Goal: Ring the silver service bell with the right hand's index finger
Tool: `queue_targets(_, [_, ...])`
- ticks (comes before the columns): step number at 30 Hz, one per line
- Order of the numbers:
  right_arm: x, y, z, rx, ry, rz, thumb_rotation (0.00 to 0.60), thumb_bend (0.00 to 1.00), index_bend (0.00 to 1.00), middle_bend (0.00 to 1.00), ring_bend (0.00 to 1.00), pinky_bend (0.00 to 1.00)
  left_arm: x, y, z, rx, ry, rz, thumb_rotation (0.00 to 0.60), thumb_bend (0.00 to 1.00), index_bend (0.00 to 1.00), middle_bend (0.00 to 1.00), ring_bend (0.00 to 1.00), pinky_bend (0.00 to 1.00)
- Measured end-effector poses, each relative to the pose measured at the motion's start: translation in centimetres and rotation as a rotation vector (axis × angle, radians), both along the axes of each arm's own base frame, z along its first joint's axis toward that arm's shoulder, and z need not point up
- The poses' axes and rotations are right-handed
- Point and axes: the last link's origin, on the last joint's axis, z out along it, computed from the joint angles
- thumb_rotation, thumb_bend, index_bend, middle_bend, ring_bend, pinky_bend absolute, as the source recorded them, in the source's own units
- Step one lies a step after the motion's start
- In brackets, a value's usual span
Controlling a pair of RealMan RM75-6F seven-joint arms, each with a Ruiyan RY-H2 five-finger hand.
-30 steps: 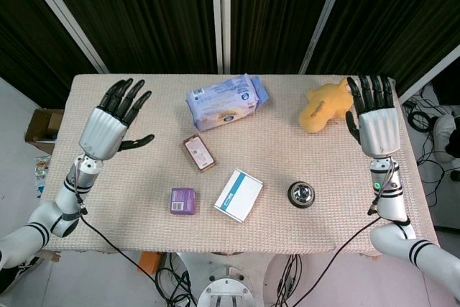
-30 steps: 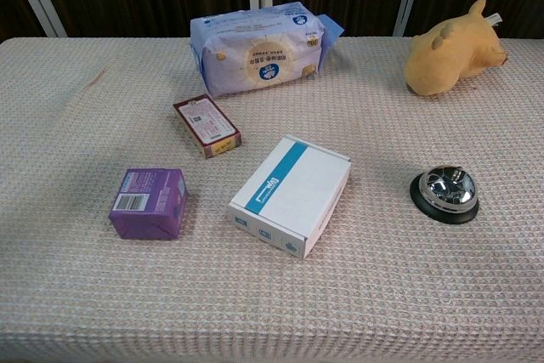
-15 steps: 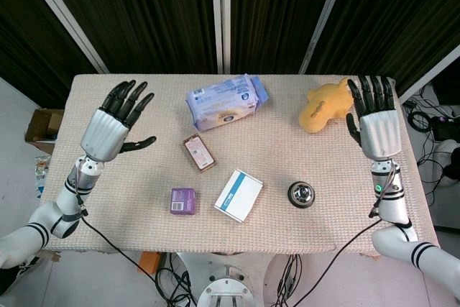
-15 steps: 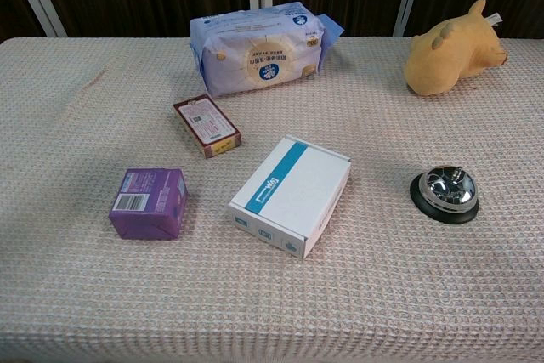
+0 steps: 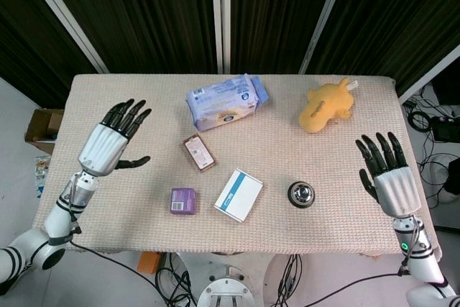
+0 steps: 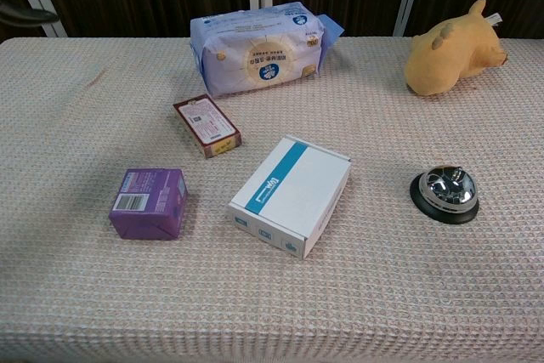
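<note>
Dark curtains hang behind the table (image 5: 338, 235) with its beige woven cloth. From above, the silver service bell (image 5: 301, 193) sits near the front right, well apart from the right hand (image 5: 389, 175), which hovers empty with fingers spread. The left hand (image 5: 109, 139) is likewise spread and empty. From the chest, the bell (image 6: 444, 192) stands right of a white box (image 6: 291, 195).
</note>
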Motion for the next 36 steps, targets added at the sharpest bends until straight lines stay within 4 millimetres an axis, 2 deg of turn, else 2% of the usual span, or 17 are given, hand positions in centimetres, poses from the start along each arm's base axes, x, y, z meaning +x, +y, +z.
queue_targets(2, [-0.9, 1.7, -0.2, 0.033, 0.047, -0.058, 0.6, 0.44, 0.0, 0.32, 0.26, 0.22, -1.4, -1.5, -0.2, -0.051, 0.044, 0.097, 0.347, 0.03, 0.05, 0.06, 0.02, 0.16])
queue_targets(3, [-1.2, 2.4, -0.4, 0.045, 0.068, -0.079, 0.6, 0.45, 0.0, 0.4, 0.35, 0.41, -2.1, -2.1, -0.2, -0.069, 0.066, 0.14, 0.34, 0.02, 0.05, 0.06, 0.02, 0.16])
queue_targets(4, [-1.5, 3.1, -0.5, 0.057, 0.088, -0.099, 0.6, 0.46, 0.0, 0.51, 0.48, 0.61, -2.9, -2.8, -0.1, -0.085, 0.086, 0.179, 0.332, 0.01, 0.05, 0.06, 0.02, 0.16])
queue_targets(5, [-1.8, 4.0, -0.8, 0.078, 0.111, -0.125, 0.6, 0.47, 0.0, 0.6, 0.56, 0.71, -3.8, -3.6, -0.2, -0.104, 0.103, 0.219, 0.331, 0.01, 0.05, 0.06, 0.02, 0.16])
queue_targets(6, [-2.1, 4.6, -1.1, 0.095, 0.123, -0.143, 0.6, 0.53, 0.0, 0.74, 0.69, 0.84, -4.3, -4.1, -0.3, -0.115, 0.109, 0.24, 0.331, 0.01, 0.05, 0.06, 0.02, 0.16])
queue_targets(8, [-2.3, 5.3, -1.7, 0.133, 0.134, -0.177, 0.6, 0.63, 0.0, 0.87, 0.8, 0.94, -4.9, -4.8, -0.4, -0.126, 0.114, 0.259, 0.331, 0.01, 0.05, 0.06, 0.02, 0.16])
queue_targets(10, [-2.4, 5.6, -2.2, 0.168, 0.144, -0.209, 0.6, 0.67, 0.0, 0.9, 0.84, 0.97, -5.1, -5.2, -0.5, -0.13, 0.115, 0.261, 0.329, 0.01, 0.05, 0.06, 0.02, 0.16])
queue_targets(17, [-2.7, 6.2, -5.2, 0.344, 0.215, -0.323, 0.6, 0.74, 0.0, 0.91, 0.85, 0.98, -5.8, -6.4, -0.3, -0.15, 0.107, 0.275, 0.324, 0.01, 0.05, 0.06, 0.02, 0.16])
queue_targets(24, [-0.8, 5.5, -8.3, 0.45, 0.25, -0.307, 0.6, 0.74, 0.0, 0.91, 0.85, 0.98, -6.7, -6.7, -0.2, -0.153, 0.11, 0.299, 0.321, 0.01, 0.05, 0.06, 0.02, 0.16])
queue_targets(31, [1.2, 4.8, -9.4, 0.459, 0.231, -0.245, 0.6, 0.74, 0.0, 0.91, 0.85, 0.98, -6.8, -6.6, 0.0, -0.145, 0.111, 0.303, 0.32, 0.01, 0.05, 0.06, 0.02, 0.16])
queue_targets(36, [1.5, 4.6, -9.9, 0.473, 0.234, -0.244, 0.6, 0.74, 0.0, 0.91, 0.85, 0.98, -7.0, -6.6, 0.0, -0.147, 0.111, 0.308, 0.319, 0.01, 0.05, 0.06, 0.02, 0.16])
